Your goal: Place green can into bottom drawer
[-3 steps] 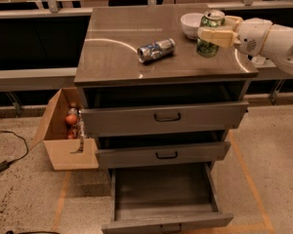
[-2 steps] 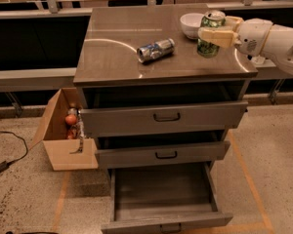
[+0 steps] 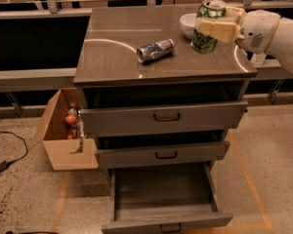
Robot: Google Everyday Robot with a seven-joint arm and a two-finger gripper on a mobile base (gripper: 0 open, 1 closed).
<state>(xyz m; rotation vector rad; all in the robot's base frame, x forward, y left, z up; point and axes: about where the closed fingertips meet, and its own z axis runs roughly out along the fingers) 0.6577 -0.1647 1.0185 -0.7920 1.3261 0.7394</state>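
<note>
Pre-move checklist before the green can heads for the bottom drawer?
1. Gripper on green can: ok, shut around its middle.
2. Can upright: ok.
3. Can lifted off cabinet top: ok.
4. Bowl clearance: cannot tell, it sits right beside the can.
5. Bottom drawer open: ok, pulled well out.
6. Middle drawer out of the drop path: ok, it sticks out less than the bottom one.

gripper (image 3: 210,28): rises a touch by the counter's (image 3: 117,57) back right corner | green can (image 3: 203,43): goes up in its clamped fingers | base: off the top
</note>
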